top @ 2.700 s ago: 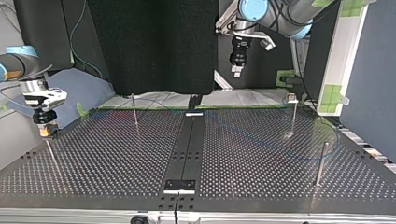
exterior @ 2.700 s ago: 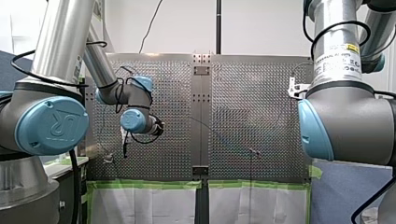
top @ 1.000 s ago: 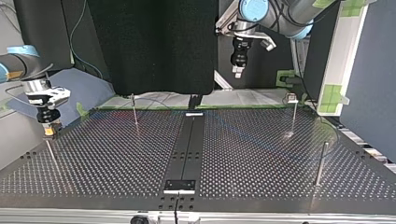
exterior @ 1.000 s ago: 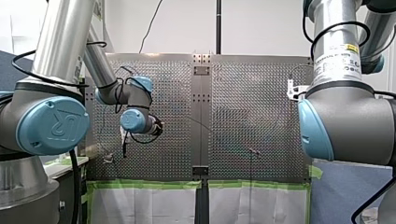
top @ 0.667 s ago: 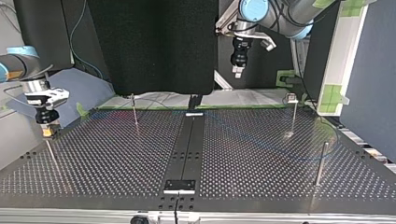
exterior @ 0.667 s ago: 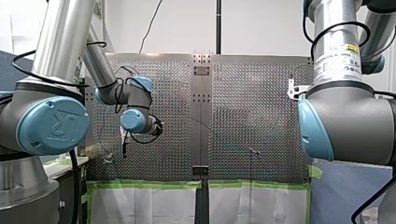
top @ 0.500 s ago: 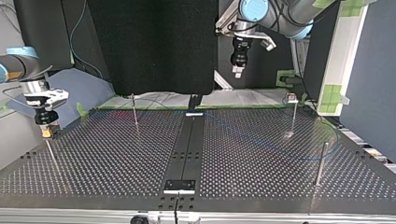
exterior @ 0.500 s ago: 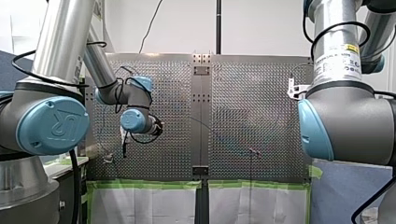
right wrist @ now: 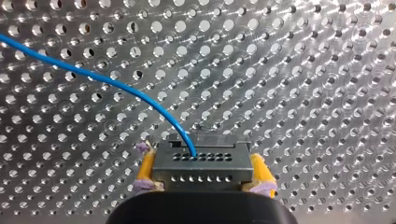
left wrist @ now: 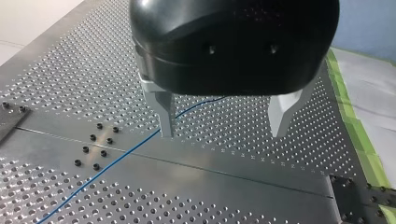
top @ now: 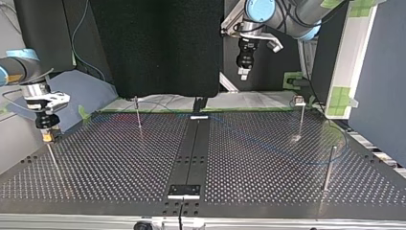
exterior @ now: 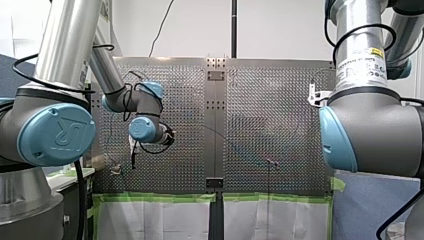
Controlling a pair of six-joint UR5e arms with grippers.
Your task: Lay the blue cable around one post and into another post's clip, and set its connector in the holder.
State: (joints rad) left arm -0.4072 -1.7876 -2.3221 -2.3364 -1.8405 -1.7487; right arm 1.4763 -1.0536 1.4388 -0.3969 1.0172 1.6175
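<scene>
In the right wrist view, watch the blue cable [right wrist: 93,77] where it leaves the connector [right wrist: 201,161]. It curves off hard to one side, so I judge that a tug during routing could twist the connector in the grip or strain that joint. The right claw [right wrist: 203,173] is closed narrow on the connector, with a yellow pad [right wrist: 145,169] at each end, above bare perforated surface [right wrist: 303,70].

In the left wrist view the cable lies slack on the surface, crosses the plain centre strip [left wrist: 210,177] and runs close by one metal finger [left wrist: 164,112]; whether they touch I cannot tell. Come down off-line and you would likely close on air or pin the cable flat. The left claw [left wrist: 223,119] is wide open and holds nothing.

In the top view the right claw hangs far left of the centre strip, just above the tip of a thin post [top: 53,160]; a careless descent could knock it. The left claw is up high, a little right of the strip and well apart from the cable. The cable shows only faintly right of the strip, near a clip-topped post [top: 300,120] and a plain post [top: 329,165]. Whether it rounds either is too faint to tell.

In the front view the left arm's wrist [exterior: 145,129] sits left of the strip and the right arm [exterior: 370,130] fills the space right of it. Neither claw reads clearly there.
</scene>
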